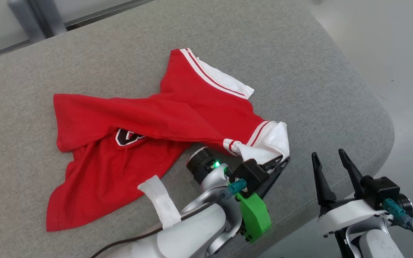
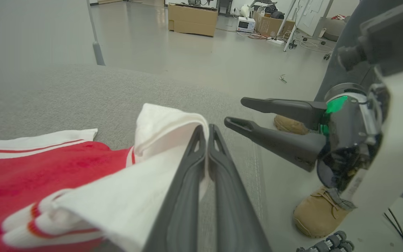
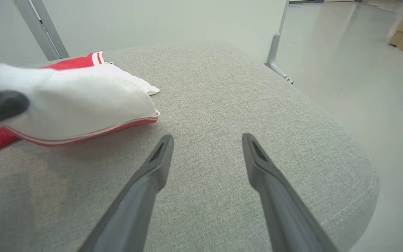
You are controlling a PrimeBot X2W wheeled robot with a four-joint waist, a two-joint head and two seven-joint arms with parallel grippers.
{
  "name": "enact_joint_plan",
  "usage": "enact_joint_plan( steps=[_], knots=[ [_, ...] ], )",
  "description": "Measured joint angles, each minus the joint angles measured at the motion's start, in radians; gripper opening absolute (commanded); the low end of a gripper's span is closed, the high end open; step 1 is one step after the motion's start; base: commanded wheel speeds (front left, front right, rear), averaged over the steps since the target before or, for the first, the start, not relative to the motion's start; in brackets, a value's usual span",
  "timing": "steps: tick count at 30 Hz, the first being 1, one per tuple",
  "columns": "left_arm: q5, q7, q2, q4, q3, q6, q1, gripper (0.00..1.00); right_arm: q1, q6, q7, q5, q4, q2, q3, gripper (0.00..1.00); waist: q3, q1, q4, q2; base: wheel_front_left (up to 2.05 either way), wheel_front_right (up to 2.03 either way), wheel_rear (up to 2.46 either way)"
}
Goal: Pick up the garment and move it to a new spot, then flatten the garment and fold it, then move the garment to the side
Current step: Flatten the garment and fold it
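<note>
The garment (image 1: 163,118) is a red shirt with white, red-striped sleeve cuffs and a dark logo, lying crumpled on the grey cushion (image 1: 299,71). My left gripper (image 1: 281,161) is shut on the white cuff of the near sleeve, lifting it a little off the cushion; in the left wrist view the cuff (image 2: 159,126) drapes over my closed left gripper (image 2: 206,131). My right gripper (image 1: 328,154) stands open to the right of that cuff, over bare cushion, with nothing between its fingers. The right wrist view has the open right gripper (image 3: 206,138) and the garment's cuff (image 3: 79,101) at left.
The cushion's rounded corner (image 1: 382,122) and front edge lie just right of my right gripper, with pale floor (image 1: 389,43) beyond. A person's tan boots (image 2: 318,213) stand on the floor by the cushion. Cardboard boxes (image 2: 192,19) sit far off.
</note>
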Motion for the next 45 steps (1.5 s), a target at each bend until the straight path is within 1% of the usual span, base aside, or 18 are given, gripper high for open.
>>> enact_joint_plan(
  steps=[2,3,4,5,6,10,15,18,21,24,27,29,32,34,36,39,42,45],
  knots=[
    [0.003,-0.002,0.000,0.028,-0.015,0.000,0.010,0.00,0.000,0.000,0.000,0.002,0.001,0.000,0.004,1.00,0.007,0.0000,-0.014,0.0000,0.00,0.00,0.00],
    [0.006,-0.005,0.000,0.043,-0.019,0.000,0.019,0.17,0.000,0.000,0.000,0.004,0.002,0.000,0.005,1.00,0.011,0.0000,-0.020,0.0000,0.00,0.00,0.00],
    [0.005,-0.014,0.000,0.055,-0.022,-0.001,0.029,0.40,0.000,0.000,0.000,0.008,0.002,0.000,0.004,1.00,0.014,0.0000,-0.026,0.0000,0.00,0.00,0.00],
    [-0.002,-0.021,0.000,0.065,-0.024,-0.002,0.039,0.77,0.000,0.000,0.000,0.009,0.002,0.000,0.003,1.00,0.017,0.0000,-0.031,0.0000,0.00,0.00,0.00],
    [-0.011,-0.023,0.000,0.072,-0.026,-0.008,0.046,1.00,0.000,0.000,0.000,0.009,0.001,0.000,0.002,1.00,0.021,0.0000,-0.035,0.0000,0.00,0.00,0.00],
    [-0.051,-0.023,0.000,0.069,-0.032,-0.034,0.053,1.00,0.001,0.000,0.000,0.010,-0.002,0.000,-0.011,1.00,0.034,0.0000,-0.036,0.0000,0.00,0.00,0.00],
    [-0.128,0.002,0.000,0.029,-0.031,-0.037,0.053,1.00,0.002,0.000,0.000,0.011,-0.004,0.000,-0.029,1.00,0.038,0.0000,-0.012,0.0000,0.00,0.00,0.00],
    [-0.158,-0.001,0.000,0.016,-0.013,-0.026,0.053,1.00,0.002,0.000,0.000,0.011,-0.004,0.001,-0.033,1.00,0.036,0.0000,-0.002,0.0000,0.00,0.00,0.00],
    [-0.194,-0.014,0.006,0.004,0.047,0.004,0.051,1.00,0.003,0.000,0.000,0.009,-0.006,0.000,-0.046,1.00,0.030,0.0000,0.013,0.0000,0.00,0.00,0.00],
    [-0.205,-0.028,0.072,-0.018,0.113,0.051,0.040,1.00,0.009,0.000,0.000,0.006,-0.011,0.000,-0.058,1.00,0.022,0.0000,0.032,0.0000,0.00,0.00,0.00],
    [-0.245,-0.027,0.161,-0.048,0.187,0.093,0.037,1.00,0.022,0.000,0.000,-0.002,-0.014,0.000,-0.065,1.00,0.014,0.0000,0.053,0.0000,0.00,0.00,0.00],
    [-0.272,-0.013,0.218,-0.063,0.241,0.138,0.037,1.00,0.028,0.000,0.000,-0.004,-0.014,0.001,-0.069,1.00,0.009,0.0000,0.068,0.0000,0.00,0.00,0.00],
    [-0.286,0.017,0.312,-0.072,0.286,0.192,0.037,1.00,0.035,0.000,0.000,-0.005,-0.014,0.000,-0.068,1.00,0.001,0.0000,0.091,0.0000,0.00,0.00,0.00],
    [-0.299,0.049,0.364,-0.077,0.303,0.212,0.037,1.00,0.037,0.000,0.000,-0.006,-0.014,0.001,-0.067,1.00,-0.003,0.0000,0.104,0.0000,0.00,0.00,0.00],
    [-0.312,0.070,0.398,-0.082,0.323,0.230,0.038,1.00,0.037,0.000,0.000,-0.008,-0.013,0.001,-0.068,1.00,-0.006,0.0000,0.115,0.0000,0.00,0.00,0.00],
    [-0.339,0.135,0.446,-0.072,0.331,0.241,0.045,1.00,0.037,0.000,0.000,-0.010,-0.013,0.000,-0.067,1.00,-0.012,0.0000,0.128,0.0000,0.00,0.00,0.00],
    [-0.362,0.171,0.474,-0.058,0.337,0.240,0.050,1.00,0.037,0.000,0.000,-0.012,-0.012,0.001,-0.065,1.00,-0.015,0.0000,0.135,0.0000,0.00,0.00,0.00],
    [-0.410,0.225,0.472,-0.053,0.339,0.203,0.055,1.00,0.037,0.000,0.000,-0.013,-0.012,0.000,-0.063,1.00,-0.016,0.0000,0.138,0.0000,0.00,0.00,0.00]
  ],
)
